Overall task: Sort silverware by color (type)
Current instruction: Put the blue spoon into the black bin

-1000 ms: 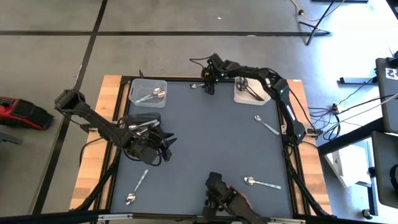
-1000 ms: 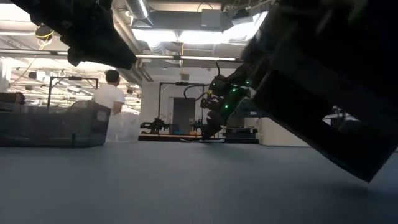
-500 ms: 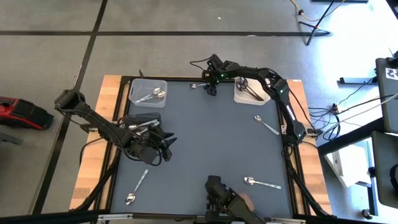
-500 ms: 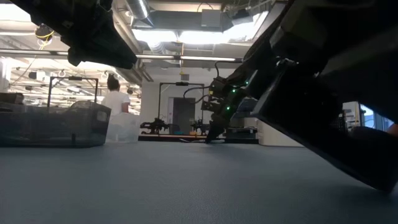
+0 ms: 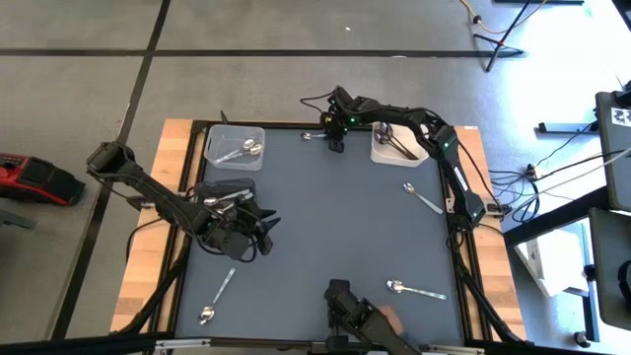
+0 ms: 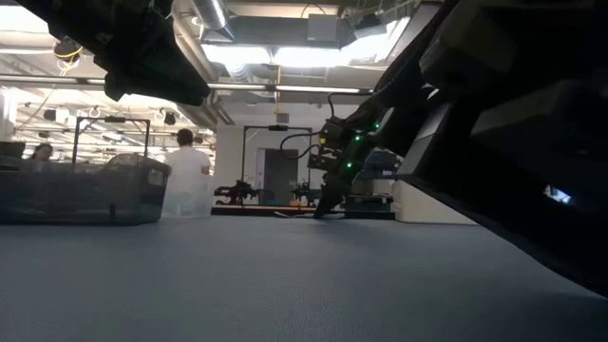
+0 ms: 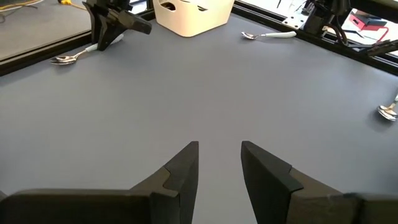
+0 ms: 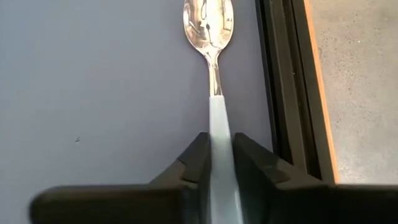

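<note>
Over the middle-left of the grey table, the left gripper hangs with fingers parted and nothing between them; a clear bin of spoons lies beyond it. At the far edge, the right gripper pinches the white handle of a spoon lying on the table, its bowl pointing away. A white bin stands just to its right.

Grey floor, bright ceiling lights

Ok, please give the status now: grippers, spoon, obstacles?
Right gripper shut on white-handled spoon at far table edge. Left gripper open, empty, mid-table. Nothing in the way.
</note>
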Robot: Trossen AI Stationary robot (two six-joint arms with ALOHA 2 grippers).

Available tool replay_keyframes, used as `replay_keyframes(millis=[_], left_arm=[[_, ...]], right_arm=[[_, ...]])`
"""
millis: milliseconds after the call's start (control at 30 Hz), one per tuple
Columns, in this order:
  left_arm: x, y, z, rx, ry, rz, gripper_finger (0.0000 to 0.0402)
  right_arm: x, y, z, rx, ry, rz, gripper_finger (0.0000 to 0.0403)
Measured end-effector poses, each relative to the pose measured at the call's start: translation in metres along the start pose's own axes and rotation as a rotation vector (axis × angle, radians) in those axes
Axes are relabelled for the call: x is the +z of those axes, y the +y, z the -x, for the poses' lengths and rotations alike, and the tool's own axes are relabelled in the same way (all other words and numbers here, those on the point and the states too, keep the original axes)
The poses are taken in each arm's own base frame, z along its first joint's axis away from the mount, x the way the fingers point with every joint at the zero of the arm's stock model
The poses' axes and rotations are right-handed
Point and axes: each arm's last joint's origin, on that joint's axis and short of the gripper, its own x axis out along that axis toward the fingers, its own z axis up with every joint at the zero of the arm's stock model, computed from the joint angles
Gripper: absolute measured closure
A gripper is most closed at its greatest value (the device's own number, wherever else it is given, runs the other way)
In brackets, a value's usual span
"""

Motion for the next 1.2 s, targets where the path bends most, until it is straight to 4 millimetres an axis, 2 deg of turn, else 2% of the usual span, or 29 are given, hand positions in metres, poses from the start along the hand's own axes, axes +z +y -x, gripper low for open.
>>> replay_keyframes(millis=[200, 433, 600, 767, 900, 1033, 1200], left_arm=[[0.001, 0.001, -0.001, 0.005, -0.001, 0.002, 0.0286], [0.004, 0.004, -0.006, 0.031, -0.006, -0.014, 0.0286], [0.006, 0.007, -0.010, 0.060, -0.012, -0.128, 0.0286], [0.008, 0.010, -0.011, 0.100, -0.037, -0.178, 0.0286], [0.009, 0.010, -0.011, 0.126, -0.057, -0.213, 0.0286], [0.010, 0.011, -0.011, 0.150, -0.073, -0.247, 0.0286], [0.012, 0.015, -0.015, 0.187, -0.082, -0.251, 0.0286]], right_arm=[[0.002, 0.004, 0.000, -0.003, 0.016, 0.008, 0.0387], [0.006, 0.012, 0.002, 0.018, 0.036, 0.011, 0.0388], [0.012, 0.019, 0.016, 0.055, 0.039, -0.013, 0.0390], [0.022, 0.025, 0.040, 0.139, -0.013, -0.037, 0.0396], [0.018, 0.034, 0.050, 0.189, -0.048, -0.048, 0.0396], [0.008, 0.053, 0.054, 0.192, -0.078, -0.043, 0.0398], [-0.005, 0.097, 0.056, 0.177, -0.125, 0.017, 0.0398]])
